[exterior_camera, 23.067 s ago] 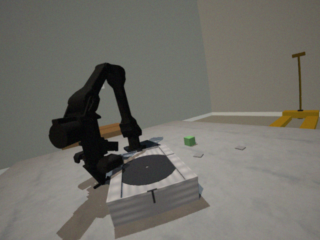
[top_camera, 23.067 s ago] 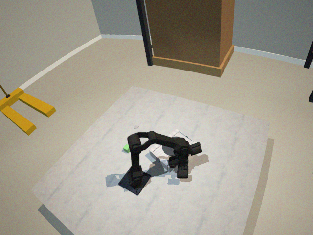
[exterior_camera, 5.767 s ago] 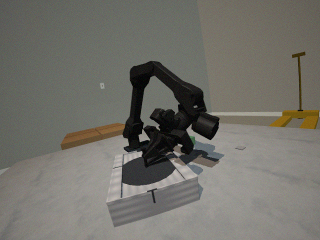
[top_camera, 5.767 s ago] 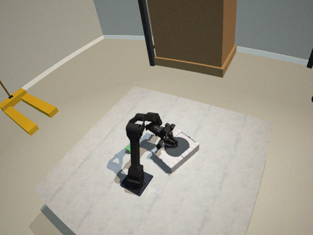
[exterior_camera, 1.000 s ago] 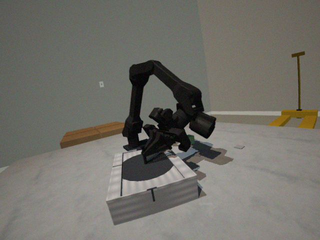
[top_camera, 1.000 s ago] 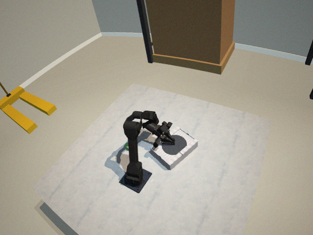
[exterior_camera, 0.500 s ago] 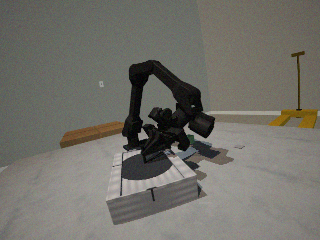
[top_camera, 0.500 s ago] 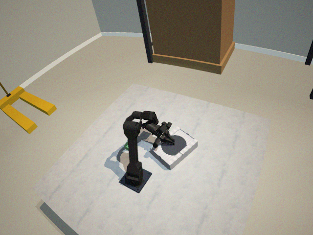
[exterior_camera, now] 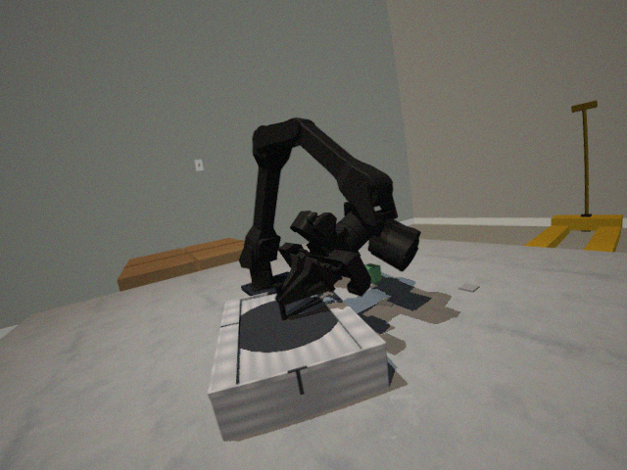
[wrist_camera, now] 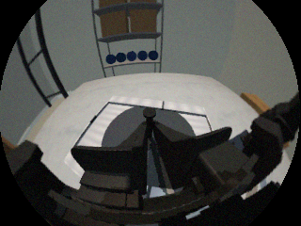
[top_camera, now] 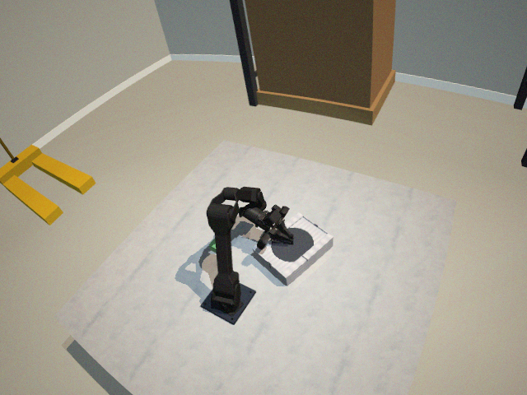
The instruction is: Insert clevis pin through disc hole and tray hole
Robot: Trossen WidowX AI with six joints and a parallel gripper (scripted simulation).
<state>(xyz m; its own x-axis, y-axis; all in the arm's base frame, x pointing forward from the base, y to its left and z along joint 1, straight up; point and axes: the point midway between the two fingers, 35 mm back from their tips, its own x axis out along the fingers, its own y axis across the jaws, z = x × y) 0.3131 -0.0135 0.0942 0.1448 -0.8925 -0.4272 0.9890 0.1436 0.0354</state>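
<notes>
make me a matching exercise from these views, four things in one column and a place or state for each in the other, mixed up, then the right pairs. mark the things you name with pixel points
1. wide dark round disc [top_camera: 302,250] [exterior_camera: 267,336] [wrist_camera: 118,132]
2. small dark round-headed pin [wrist_camera: 150,113]
3. black parallel-jaw gripper [top_camera: 292,241] [exterior_camera: 283,308] [wrist_camera: 149,123]
4. yellow forked hand truck [top_camera: 67,173] [exterior_camera: 587,220]

A. on the floor
B. inside the pale rimmed tray [top_camera: 293,274] [exterior_camera: 304,399] [wrist_camera: 185,111]
C. shut on something
D. between the fingertips, head showing

1-B
2-D
3-C
4-A

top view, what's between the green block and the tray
In the top view, the arm's upright link crosses the line between the green block and the tray, with arm shadow on the tabletop beyond it.
</notes>
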